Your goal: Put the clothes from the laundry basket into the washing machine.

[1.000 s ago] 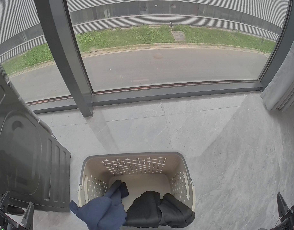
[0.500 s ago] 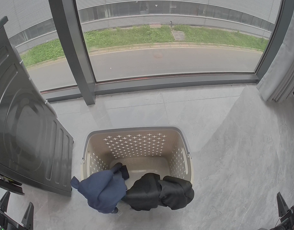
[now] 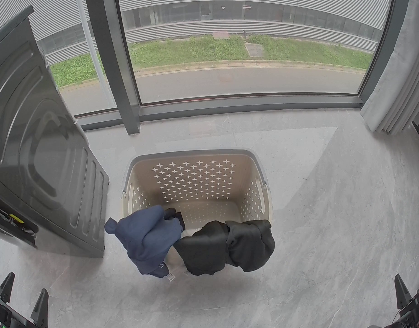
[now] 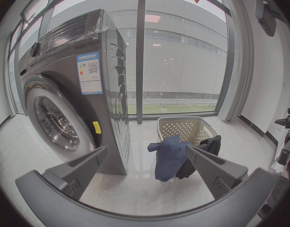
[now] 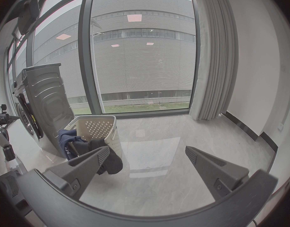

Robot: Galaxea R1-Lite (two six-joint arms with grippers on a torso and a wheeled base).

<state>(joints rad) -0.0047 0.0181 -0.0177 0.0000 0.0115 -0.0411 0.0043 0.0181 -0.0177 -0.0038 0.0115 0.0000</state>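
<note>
One black garment (image 3: pixel 227 249), lengthwise along laundry basket (image 3: pixel 196 183) near rim

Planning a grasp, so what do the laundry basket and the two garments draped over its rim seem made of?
Laundry basket: likely rigid beige plastic, matte, judging by moulded star-shaped holes. Blue garment: soft matte cloth, limp folds; fibre unclear. Black garment: likewise limp matte cloth.
</note>
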